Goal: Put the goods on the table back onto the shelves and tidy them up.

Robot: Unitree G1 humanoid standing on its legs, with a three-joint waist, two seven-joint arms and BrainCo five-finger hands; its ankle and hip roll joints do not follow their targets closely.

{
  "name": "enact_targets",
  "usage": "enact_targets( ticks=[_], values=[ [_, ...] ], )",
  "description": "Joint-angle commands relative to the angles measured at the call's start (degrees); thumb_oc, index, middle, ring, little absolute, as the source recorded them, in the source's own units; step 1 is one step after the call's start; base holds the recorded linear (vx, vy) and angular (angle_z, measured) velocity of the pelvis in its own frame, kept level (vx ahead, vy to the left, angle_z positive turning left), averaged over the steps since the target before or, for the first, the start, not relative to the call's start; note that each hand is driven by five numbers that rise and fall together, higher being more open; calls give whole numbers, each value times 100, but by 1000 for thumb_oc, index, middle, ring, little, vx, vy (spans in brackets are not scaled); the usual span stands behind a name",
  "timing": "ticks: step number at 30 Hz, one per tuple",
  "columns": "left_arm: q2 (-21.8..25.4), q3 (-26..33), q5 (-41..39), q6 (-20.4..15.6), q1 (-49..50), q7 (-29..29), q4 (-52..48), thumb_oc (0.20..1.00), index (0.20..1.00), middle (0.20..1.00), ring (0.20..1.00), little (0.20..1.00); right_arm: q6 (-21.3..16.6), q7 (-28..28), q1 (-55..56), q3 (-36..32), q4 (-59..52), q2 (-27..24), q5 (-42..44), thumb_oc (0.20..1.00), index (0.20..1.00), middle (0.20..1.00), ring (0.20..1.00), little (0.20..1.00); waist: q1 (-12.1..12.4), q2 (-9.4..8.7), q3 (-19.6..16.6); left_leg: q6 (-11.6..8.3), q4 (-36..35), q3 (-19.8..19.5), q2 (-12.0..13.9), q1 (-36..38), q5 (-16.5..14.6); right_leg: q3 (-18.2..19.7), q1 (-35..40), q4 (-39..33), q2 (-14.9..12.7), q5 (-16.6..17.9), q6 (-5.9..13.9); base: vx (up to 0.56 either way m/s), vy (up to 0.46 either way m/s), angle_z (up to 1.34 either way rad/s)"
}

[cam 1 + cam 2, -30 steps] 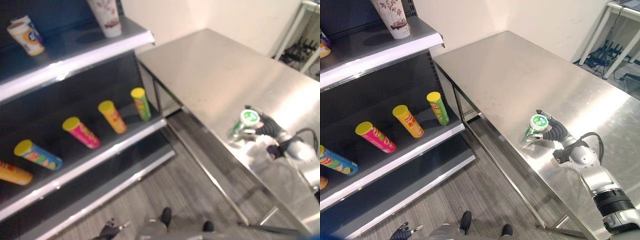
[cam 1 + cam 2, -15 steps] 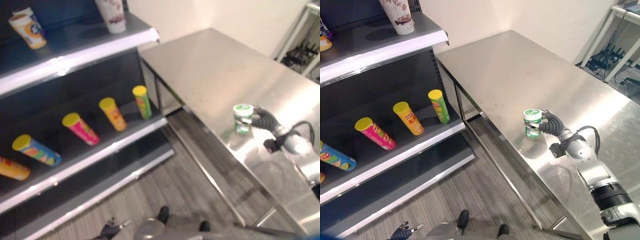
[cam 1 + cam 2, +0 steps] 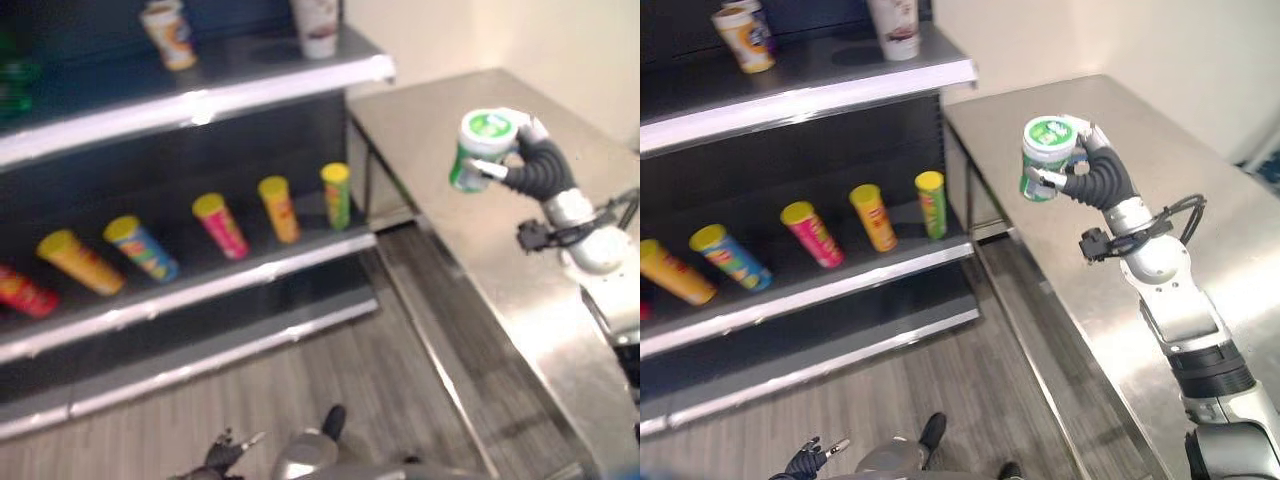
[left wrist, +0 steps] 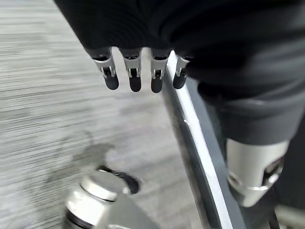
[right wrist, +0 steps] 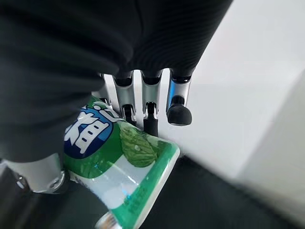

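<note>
Now my right robot hand (image 3: 1095,178) pinches the green-and-white tub (image 3: 1045,157) above the surface (image 3: 1200,200), beside the shelves (image 3: 820,90); my left robot hand (image 4: 138,76) hangs relaxed, fingers spread.

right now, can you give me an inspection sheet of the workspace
surface: steel table beside the shelves, bare top in view.
job's things: green-and-white tub held up above the table; tube cans standing in a row on the middle shelf.
clutter: two cups standing on the top shelf.
hands: right hand curled round the tub; left hand low over the floor, fingers straight, holding nothing.
cables: black cable looped along the right arm near the wrist.
surroundings: grey wood-look floor, pale wall behind the table.
</note>
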Motion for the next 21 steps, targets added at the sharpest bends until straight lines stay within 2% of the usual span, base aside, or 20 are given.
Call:
enact_targets(
  ticks=[1,3,5,7,9,11,12,17,19,20,21],
  values=[
    [210,-201,-119,-33,26,39,-26,1000,1000,1000,1000,1000,-327,-249,-794,101,-300,-182,47,200,200,200,200,200,150,-25,-252,-370,213,231,717,115,356,194,-390,396,-59,-424,229,-123,139,92],
    [189,-197,-118,-25,4,49,8,1000,1000,1000,1000,1000,-318,-278,-948,159,-266,-267,68,200,200,200,200,200,77,-53,-302,-390,325,530,1097,375,309,-76,-420,551,-275,-433,223,-113,169,84],
    [189,-207,-89,-16,-10,52,20,1000,1000,1000,1000,1000,-288,-299,-1089,214,-226,-353,109,200,200,200,200,200,1,-60,-394,-449,436,695,1327,522,383,-227,-459,612,-398,-396,243,-54,193,95],
    [190,-249,-92,-22,-11,48,35,1000,1000,1000,1000,1000,-251,-327,-1319,356,-129,-390,171,200,200,200,200,200,-47,-22,-554,-605,360,738,1442,828,231,-270,-470,642,-476,-415,317,23,246,90],
    [209,-321,-61,3,-33,25,30,1000,1000,1000,1000,1000,-215,-302,-1426,367,-62,-508,236,200,200,200,200,200,-77,21,-668,-589,147,826,1371,859,133,-409,-490,636,-613,-278,409,7,294,75],
    [283,-363,24,38,-21,17,60,1000,1000,1000,1000,1000,-176,-333,-1590,435,112,-465,314,200,200,200,200,200,-9,76,-784,-508,-98,932,1137,901,-26,-477,-508,609,-814,-65,538,34,347,75],
    [279,-359,24,38,-23,18,62,1000,1000,1000,1000,1000,-180,-334,-1608,449,124,-465,315,200,200,200,200,200,-12,73,-780,-500,-98,936,1124,903,-30,-473,-509,611,-827,-59,546,5,306,74],
    [561,-450,188,-11,-135,41,127,1000,1000,1000,1000,1000,-143,-531,-2185,637,839,-548,347,200,200,200,200,200,164,-59,-738,-230,-9,780,531,726,-410,-366,-612,608,-1328,310,809,-10,268,17],
    [613,-456,203,-15,-142,50,135,1000,1000,1000,1000,1000,-128,-564,-2273,670,996,-588,361,200,200,200,200,200,175,-83,-733,-176,-28,763,428,718,-445,-261,-660,694,-1404,333,832,-3,174,17],
    [727,-507,245,-33,-198,54,138,1000,1000,1000,1000,1000,-79,-595,-2416,731,1194,-717,397,200,200,200,200,200,125,-116,-675,-47,-59,687,267,639,-382,188,-878,882,-1424,431,758,-25,169,19],
    [793,-541,249,-41,-233,41,130,1000,1000,1000,1000,1000,-51,-589,-2474,779,1281,-787,415,200,200,200,200,200,64,-112,-644,-8,-84,621,227,636,-360,614,-999,959,-1285,403,743,-29,167,32]
  ],
)
